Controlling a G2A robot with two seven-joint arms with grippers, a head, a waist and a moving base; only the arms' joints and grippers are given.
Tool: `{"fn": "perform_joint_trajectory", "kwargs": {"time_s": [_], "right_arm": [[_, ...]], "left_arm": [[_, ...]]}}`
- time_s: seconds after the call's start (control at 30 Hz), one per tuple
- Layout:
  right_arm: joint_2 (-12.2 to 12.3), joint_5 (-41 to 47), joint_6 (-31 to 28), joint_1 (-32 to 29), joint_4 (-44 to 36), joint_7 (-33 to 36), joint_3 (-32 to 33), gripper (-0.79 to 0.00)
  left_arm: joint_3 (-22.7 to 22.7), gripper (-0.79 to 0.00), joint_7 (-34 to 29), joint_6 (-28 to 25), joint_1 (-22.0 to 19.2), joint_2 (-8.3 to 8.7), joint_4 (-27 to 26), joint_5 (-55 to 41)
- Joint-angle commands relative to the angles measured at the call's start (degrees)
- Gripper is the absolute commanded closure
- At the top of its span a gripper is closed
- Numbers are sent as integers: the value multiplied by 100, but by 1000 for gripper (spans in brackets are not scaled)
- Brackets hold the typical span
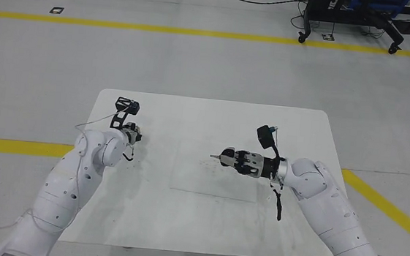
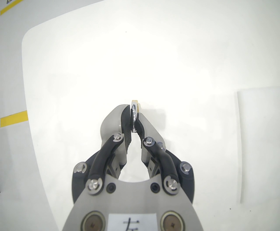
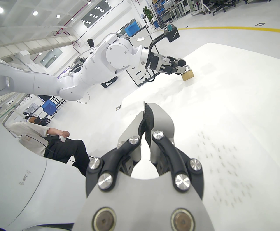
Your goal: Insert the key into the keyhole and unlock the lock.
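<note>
Key (image 3: 144, 106): pinched between the closed tips of the right gripper (image 3: 146, 110), above the middle of the table (image 1: 255, 228); seen edge-on as a thin metal sliver poking past the pads, tip aimed toward the lock (image 3: 188, 75); bow hidden inside the grip.
Gap: key and lock well apart, with bare white tabletop in between.
Lock: small brass padlock with a chrome shackle (image 2: 133, 119), near the left side of the table, apparently resting on or just above the surface; keyhole face not readable.
Left gripper (image 2: 133, 111): clamped narrow on the shackle, with the brass body just beyond the pads.
Done, judging by this: key picked up, lock steadied.
Left to do: bring the two together, line the blade up with the keyhole, insert, turn; shackle seemingly seated, so not yet unlocked.
</note>
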Motion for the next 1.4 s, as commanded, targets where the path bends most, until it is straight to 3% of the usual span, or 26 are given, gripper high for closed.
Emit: {"fn": "perform_joint_trajectory", "kwargs": {"time_s": [0.0, 0.3, 0.6, 0.9, 1.0, 1.1, 1.23, 1.37], "right_arm": [[0, 0, 0, 0, 0, 0, 0, 0], [0, 0, 0, 0, 0, 0, 0, 0], [0, 0, 0, 0, 0, 0, 0, 0], [0, 0, 0, 0, 0, 0, 0, 0], [0, 0, 0, 0, 0, 0, 0, 0], [0, 0, 0, 0, 0, 0, 0, 0], [0, 0, 0, 0, 0, 0, 0, 0], [0, 0, 0, 0, 0, 0, 0, 0]], "left_arm": [[-50, 0, 6, -31, 37, 2, -42, -19], [-339, 0, 150, -485, 333, 35, -197, -372], [-279, 0, 110, -366, 398, 11, -256, -46], [-463, 0, 684, -712, 513, -19, -256, -508], [-629, 0, 746, -1253, 621, -4, -316, -1056], [-909, 0, 661, -2414, 829, 20, -473, -2491], [-1204, 0, 197, -3886, 1093, 80, -571, -4357], [-1234, 0, -391, -4872, 1253, 135, -617, -5772]]}}
